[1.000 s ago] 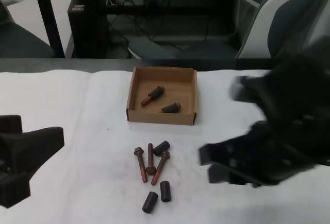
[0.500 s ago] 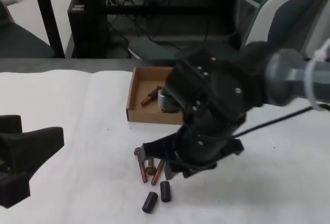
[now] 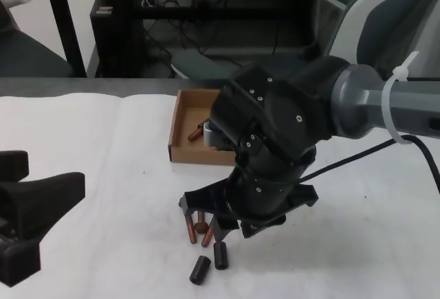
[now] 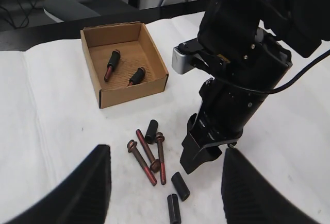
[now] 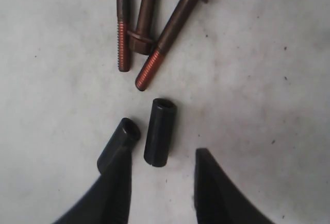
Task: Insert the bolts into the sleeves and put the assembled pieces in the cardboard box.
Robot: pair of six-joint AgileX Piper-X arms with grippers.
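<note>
1. Spread apart, the right jaws are gripping nothing, and their 2 dark fingers [image 5: 111,193] are hanging just above the white worktop [image 3: 96,141].
2. 1 black sleeve [image 5: 160,131] is lying flat on the worktop just ahead of the gap between the right jaws, in line with that gap and clear of both fingers.
3. 1 tilted sleeve [image 5: 119,144] is lying at the very tip of 1 of those fingers, just beside the black sleeve. Whether finger and sleeve are touching, I cannot tell.
4. 3 loose bolts [image 5: 172,38] are lying close together farther ahead of the right jaws. 2 of them are pointing their threaded ends back toward the jaws, and the head of the one between them is facing the jaws.
5. 1 more, the 3rd sleeve [image 4: 151,130], is lying just beside the bolts on their far side from the right jaws.
6. Beyond that, the cardboard box [image 4: 126,92] is standing open, partly behind the right arm [image 3: 275,141]. 2 assembled pieces [image 4: 111,64] are lying inside it, a little apart from each other.
7. Opened wide and empty, the left jaws are hanging well back from all the parts. The bolts and sleeves are lying out ahead of the gap between them.
</note>
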